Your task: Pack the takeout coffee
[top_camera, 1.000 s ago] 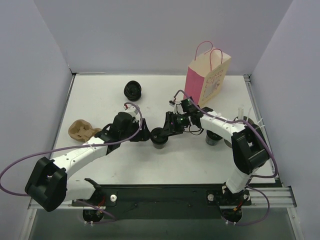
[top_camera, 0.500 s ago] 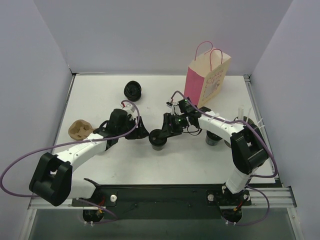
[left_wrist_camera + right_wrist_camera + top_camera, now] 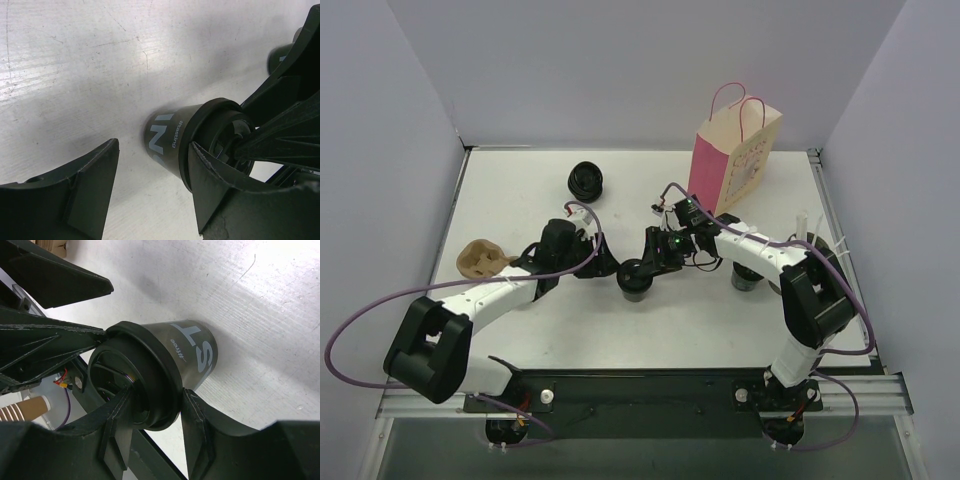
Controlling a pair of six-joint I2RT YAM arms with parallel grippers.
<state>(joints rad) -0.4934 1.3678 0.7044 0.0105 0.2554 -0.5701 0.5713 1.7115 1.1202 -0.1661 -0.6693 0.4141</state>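
Note:
One takeout coffee cup (image 3: 634, 279), black with a black lid and pale lettering, stands upright mid-table. My right gripper (image 3: 650, 264) is shut on its lid: in the right wrist view one finger lies across the lid top and the other presses the rim of the cup (image 3: 165, 365), with the gripper (image 3: 156, 394) around it. My left gripper (image 3: 604, 266) is open just left of the cup. In the left wrist view the cup (image 3: 172, 137) sits ahead of that gripper (image 3: 152, 145), by its right finger. A second black cup (image 3: 748, 276) stands under the right arm.
The pink paper bag (image 3: 732, 152) stands open at the back right. A short ribbed black stack (image 3: 586, 180) sits at the back left. A brown cardboard holder (image 3: 480, 258) lies at the left. White sticks (image 3: 804, 224) rise from a cup at the right edge.
My left gripper has moved a little to the left, along with the cup. The right gripper stays shut on the lid, and the cup has shifted slightly left.

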